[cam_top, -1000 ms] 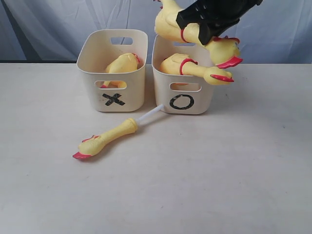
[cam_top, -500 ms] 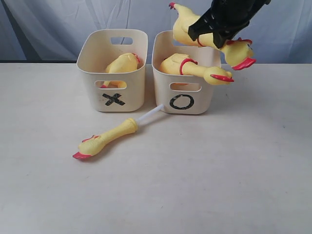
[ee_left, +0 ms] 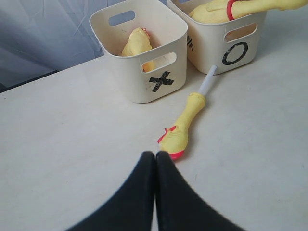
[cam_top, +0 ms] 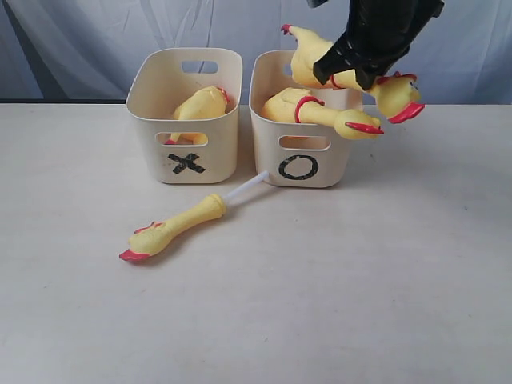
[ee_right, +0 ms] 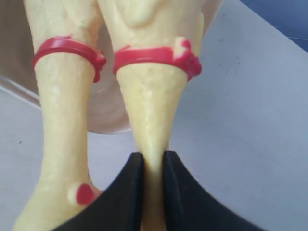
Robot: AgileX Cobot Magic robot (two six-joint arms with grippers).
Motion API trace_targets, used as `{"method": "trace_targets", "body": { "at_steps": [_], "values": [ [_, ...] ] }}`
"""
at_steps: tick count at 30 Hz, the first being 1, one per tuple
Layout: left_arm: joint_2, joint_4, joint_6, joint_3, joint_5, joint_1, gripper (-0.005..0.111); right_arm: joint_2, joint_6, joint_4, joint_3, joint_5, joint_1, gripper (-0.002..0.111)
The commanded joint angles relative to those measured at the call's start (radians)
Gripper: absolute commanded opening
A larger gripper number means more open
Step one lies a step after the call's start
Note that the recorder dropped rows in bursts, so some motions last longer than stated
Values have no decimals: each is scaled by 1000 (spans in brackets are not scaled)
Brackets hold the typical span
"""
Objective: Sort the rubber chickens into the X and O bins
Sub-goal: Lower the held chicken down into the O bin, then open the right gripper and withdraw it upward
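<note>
Long yellow rubber chicken with a red neck band (cam_top: 306, 62) is up in the air, tilted over the back rim of the cream plastic tub marked with a black O (cam_top: 332, 164), red feet high and its red-beaked head hanging out past the tub's right-arm side. The right gripper (cam_top: 346, 75) has it by the neck: in the wrist view the black gripper (ee_right: 150, 161) is pinched narrow on the yellow neck (ee_right: 150, 115), just below the red band.

A second yellow banded chicken (cam_top: 318, 112) lies inside the O tub, directly under the held one. Its neck drapes over the rim and its head pokes out past the tub's front corner. It shows alongside the held neck in the right wrist view (ee_right: 62, 110).

Just beside the O tub stands the matching cream tub marked with a black X (cam_top: 218, 156), with a short yellow chicken body (cam_top: 202, 104) propped inside.

In front of the X tub, a small yellow leg-shaped piece with a red foot and white stick (cam_top: 180, 224) lies on the pale desk (cam_top: 360, 288). The stick tip sits right at the O tub's base.

Well out in front of both tubs, the left gripper (ee_left: 155, 161) hovers above the desk, pressed together on nothing.
</note>
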Motion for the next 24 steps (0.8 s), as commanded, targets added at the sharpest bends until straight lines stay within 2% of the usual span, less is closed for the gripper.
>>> {"method": "trace_targets", "body": {
  "at_steps": [1, 6, 8, 9, 10, 24],
  "values": [
    [-7, 2, -5, 1, -18, -1, 0, -12, 5, -25, -1, -21, -5, -1],
    [-7, 2, -5, 1, -18, -1, 0, -12, 5, -21, -1, -21, -5, 0],
    [-7, 2, -5, 1, -18, -1, 0, -12, 5, -22, -1, -21, -5, 12],
    [-7, 2, -5, 1, -18, -1, 0, -12, 5, -22, -1, -21, -5, 24],
    [-7, 2, -5, 1, -18, -1, 0, -12, 5, -19, -1, -21, -5, 30],
    [-7, 2, -5, 1, -30, -1, 0, -82, 5, -19, -1, -21, -5, 30]
  ]
}}
